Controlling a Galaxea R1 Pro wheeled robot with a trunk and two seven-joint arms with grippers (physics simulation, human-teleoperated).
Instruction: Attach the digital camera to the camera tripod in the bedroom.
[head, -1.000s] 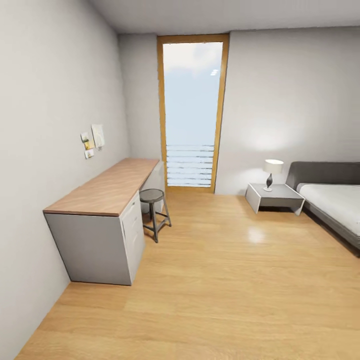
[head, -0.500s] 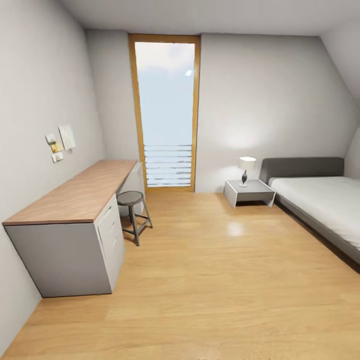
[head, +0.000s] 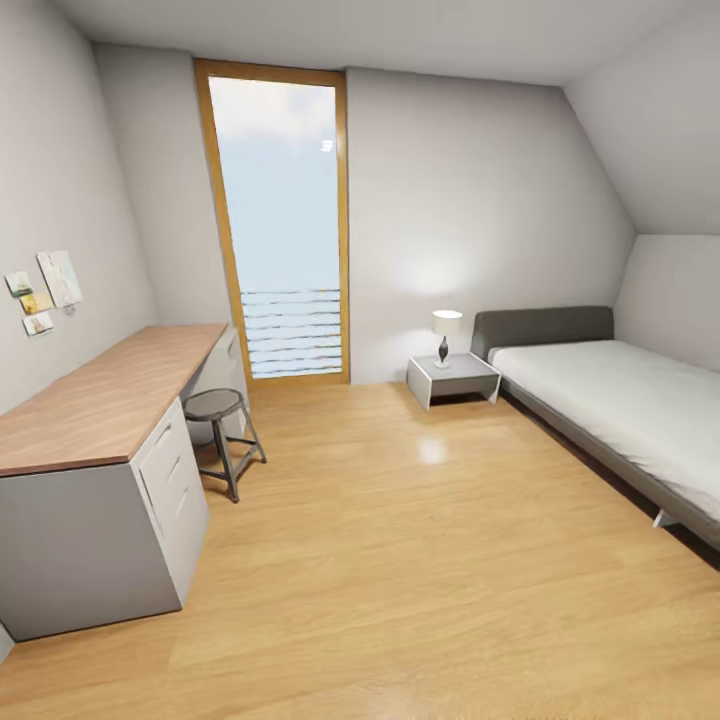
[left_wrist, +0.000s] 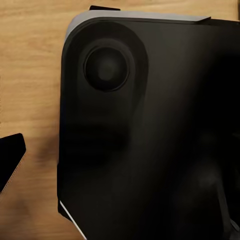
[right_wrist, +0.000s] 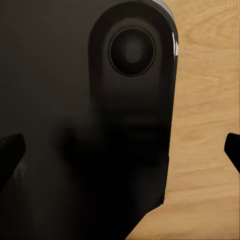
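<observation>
I am looking into the bedroom: white walls, a sloped ceiling (head: 650, 130) at the right, a light wood floor (head: 420, 570) and a grey bed (head: 620, 400) with a white mattress. The digital camera and the camera tripod are out of view. In the right wrist view my right gripper (right_wrist: 120, 150) is open, one black fingertip (right_wrist: 10, 150) at each side edge, over my own black base (right_wrist: 90, 125) and the floor. In the left wrist view one black fingertip (left_wrist: 10, 160) of my left gripper (left_wrist: 120, 160) sits far out over the floor, beside the same black base (left_wrist: 150, 130).
A long wood-topped desk (head: 100, 400) with grey drawers runs along the left wall, a round stool (head: 222, 425) beside it. A tall wood-framed window (head: 280, 220) is in the far wall. A white nightstand (head: 455, 378) with a lamp (head: 446, 335) stands by the bed's head.
The head view has swung to the right: desk, stool and window slid toward the left, and more of the bed and the sloped ceiling came into view. No object itself moved.
</observation>
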